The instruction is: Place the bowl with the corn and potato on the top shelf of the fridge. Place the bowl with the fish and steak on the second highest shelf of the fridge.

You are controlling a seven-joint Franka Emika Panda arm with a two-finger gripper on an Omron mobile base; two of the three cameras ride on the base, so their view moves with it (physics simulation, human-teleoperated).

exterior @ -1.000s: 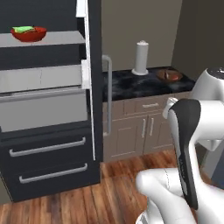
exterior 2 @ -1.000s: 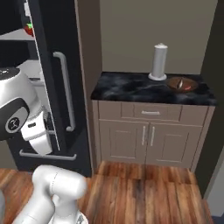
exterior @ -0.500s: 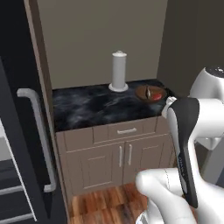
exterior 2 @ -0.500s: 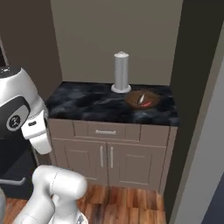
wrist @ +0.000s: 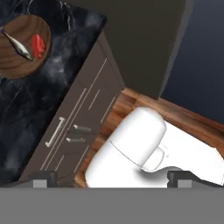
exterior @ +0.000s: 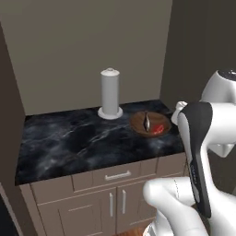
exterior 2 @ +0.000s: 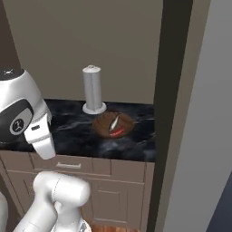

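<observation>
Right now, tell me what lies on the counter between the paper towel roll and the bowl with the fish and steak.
Nothing: bare black marble counter separates the paper towel roll from the wooden bowl holding the fish and steak, as both base views show.

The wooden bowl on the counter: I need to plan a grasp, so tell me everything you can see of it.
The bowl is round, shallow and brown, wood-like in look. It sits upright on the black marbled counter, near the counter's right end, just right of the white cylinder and apart from it. Inside lie a slim grey fish and a small red steak, side by side. Nothing grips it; the gripper hangs off the counter, over the floor.
</observation>
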